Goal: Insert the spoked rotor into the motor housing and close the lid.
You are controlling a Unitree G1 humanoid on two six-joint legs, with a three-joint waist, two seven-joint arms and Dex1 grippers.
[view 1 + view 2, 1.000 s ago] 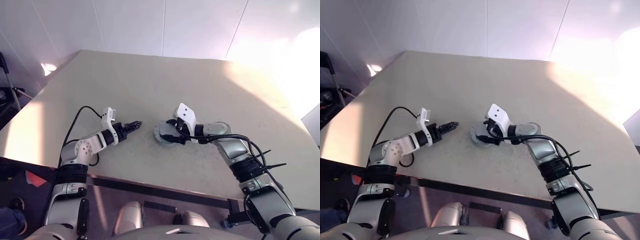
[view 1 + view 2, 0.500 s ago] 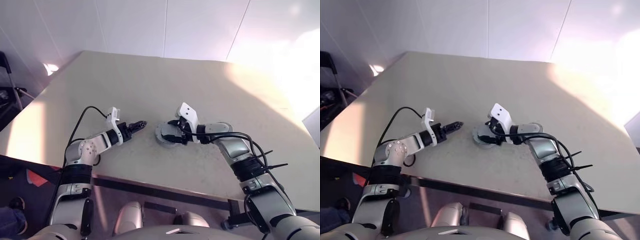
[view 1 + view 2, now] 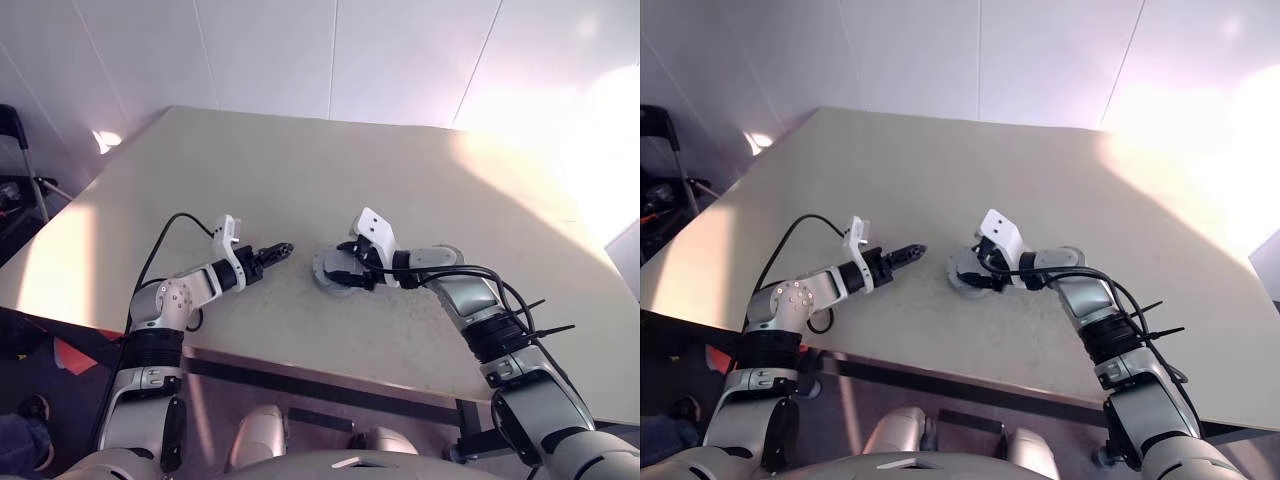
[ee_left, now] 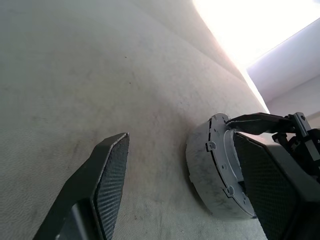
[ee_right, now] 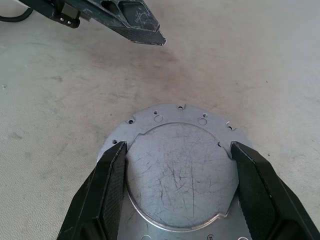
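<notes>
The lid point(image 5: 180, 170), a light grey round disc with a scratched centre plate and a holed flange, lies flat on the beige table point(image 3: 300, 170). Seen from the side it is a thick grey round body point(image 4: 210, 175); I cannot tell whether the motor housing is under it. The spoked rotor is out of view. My right gripper point(image 5: 179, 146) reaches over the lid, closed on it, with one black finger point(image 5: 112, 190) on each side of the centre plate. My left gripper point(image 3: 282, 249) hovers open just left of the lid point(image 3: 335, 270), holding nothing.
The table's front edge point(image 3: 330, 372) runs just below both arms. A dark chair frame point(image 3: 12, 150) stands off the table's left side. Bare tabletop stretches behind the lid to a white panelled wall point(image 3: 330, 50).
</notes>
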